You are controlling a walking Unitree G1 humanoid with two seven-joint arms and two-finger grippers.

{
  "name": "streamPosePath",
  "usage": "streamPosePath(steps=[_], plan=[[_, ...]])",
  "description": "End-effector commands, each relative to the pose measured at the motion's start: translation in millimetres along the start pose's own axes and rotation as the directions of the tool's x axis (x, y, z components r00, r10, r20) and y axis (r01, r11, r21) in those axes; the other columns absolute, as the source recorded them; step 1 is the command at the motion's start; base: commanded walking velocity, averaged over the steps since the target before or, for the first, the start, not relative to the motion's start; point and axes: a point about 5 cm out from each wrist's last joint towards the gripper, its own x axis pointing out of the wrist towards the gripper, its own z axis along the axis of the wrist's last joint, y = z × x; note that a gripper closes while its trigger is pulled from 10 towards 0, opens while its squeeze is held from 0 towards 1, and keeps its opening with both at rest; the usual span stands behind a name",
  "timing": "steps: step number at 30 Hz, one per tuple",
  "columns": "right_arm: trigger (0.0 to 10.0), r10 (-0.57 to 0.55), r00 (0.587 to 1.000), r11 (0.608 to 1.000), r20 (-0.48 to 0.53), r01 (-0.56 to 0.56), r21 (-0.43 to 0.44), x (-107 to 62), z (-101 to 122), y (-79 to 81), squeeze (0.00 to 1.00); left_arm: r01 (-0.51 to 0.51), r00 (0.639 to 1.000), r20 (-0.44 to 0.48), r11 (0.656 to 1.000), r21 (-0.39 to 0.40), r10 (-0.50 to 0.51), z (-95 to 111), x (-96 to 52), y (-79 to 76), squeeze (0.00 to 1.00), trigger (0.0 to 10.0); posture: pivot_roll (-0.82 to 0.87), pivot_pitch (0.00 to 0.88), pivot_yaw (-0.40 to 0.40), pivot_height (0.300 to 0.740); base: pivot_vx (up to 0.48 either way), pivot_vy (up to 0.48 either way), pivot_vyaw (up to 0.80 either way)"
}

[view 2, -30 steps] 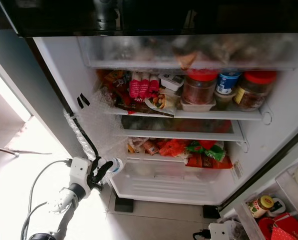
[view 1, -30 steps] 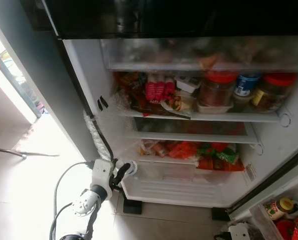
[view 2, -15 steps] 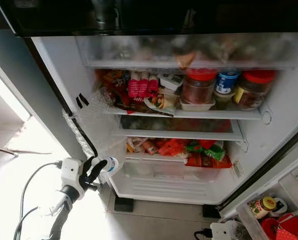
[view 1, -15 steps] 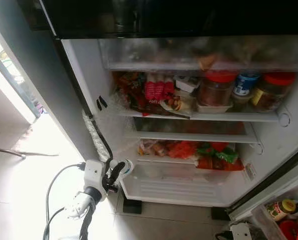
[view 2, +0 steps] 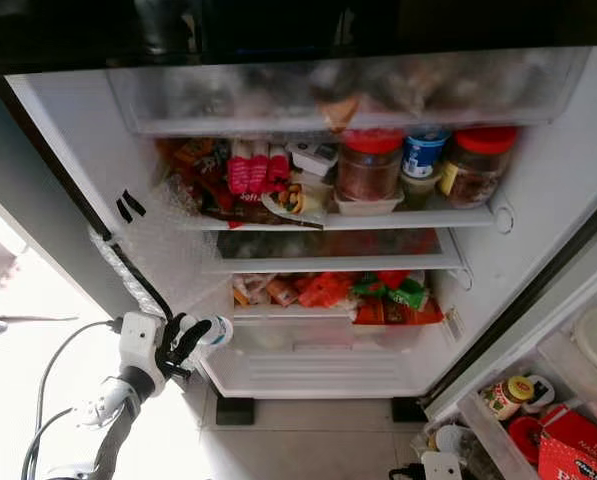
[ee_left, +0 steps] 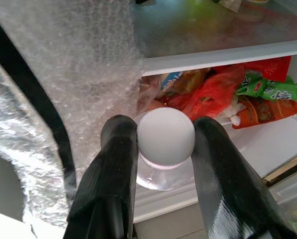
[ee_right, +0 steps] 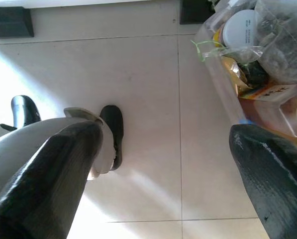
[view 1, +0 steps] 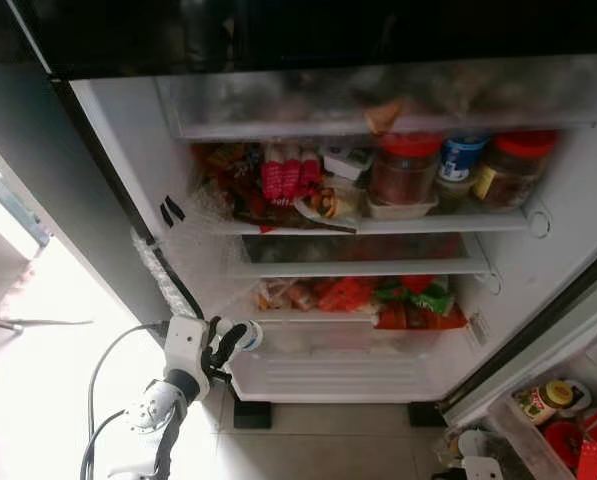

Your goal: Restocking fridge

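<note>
With the left gripper [ee_left: 164, 149] clamped on the white-capped bottle [ee_left: 165, 137], aim toward two o'clock onto the lower shelf [view 1: 308, 316], clear of the bubble wrap [ee_left: 88, 55]; the right gripper [ee_right: 163, 164] hangs open.

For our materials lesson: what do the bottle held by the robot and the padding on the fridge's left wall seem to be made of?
The bottle looks like clear plastic with a matt white ribbed cap; you can see through its body. The left pincer grips it at the cap. The padding looks like bubble wrap: translucent film covered with small air pockets.
</note>
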Motion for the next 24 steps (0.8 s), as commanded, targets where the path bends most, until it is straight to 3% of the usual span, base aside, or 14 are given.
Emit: streamPosePath(steps=[1, 12, 17, 24], plan=[[10.0, 0.001, 1.000, 1.000, -0.026, -0.001, 0.000, -0.8, -7.4, 1.1, 0.00, -0.031, 0.999, 0.013, 0.999, 0.025, 0.031, 4.3, -2.3, 6.7, 0.00, 10.0, -0.04, 0.043, 0.042, 0.740, 0.000, 0.000, 0.00], [10.0, 0.000, 1.000, 1.000, -0.022, 0.001, 0.015, -0.8, -7.2, 1.1, 0.00, -0.048, 0.999, 0.004, 0.998, 0.035, 0.048, 6.1, -2.6, 10.9, 0.00, 10.0, -0.02, 0.062, 0.039, 0.740, 0.000, -0.381, 0.00], [10.0, 0.004, 1.000, 1.000, -0.020, -0.004, 0.016, -0.8, -6.5, 1.2, 0.00, -0.050, 0.999, -0.004, 0.998, 0.040, 0.050, 6.0, -1.0, 10.8, 0.00, 10.0, -0.02, 0.069, 0.036, 0.740, 0.000, -0.383, -0.60], [10.0, 0.005, 1.000, 1.000, -0.016, -0.004, 0.009, -0.6, -5.3, 1.1, 0.00, -0.077, 0.997, 0.006, 0.996, 0.042, 0.077, 8.6, 0.3, 12.2, 0.00, 10.0, -0.02, 0.074, 0.037, 0.740, 0.000, 0.000, 0.00]])
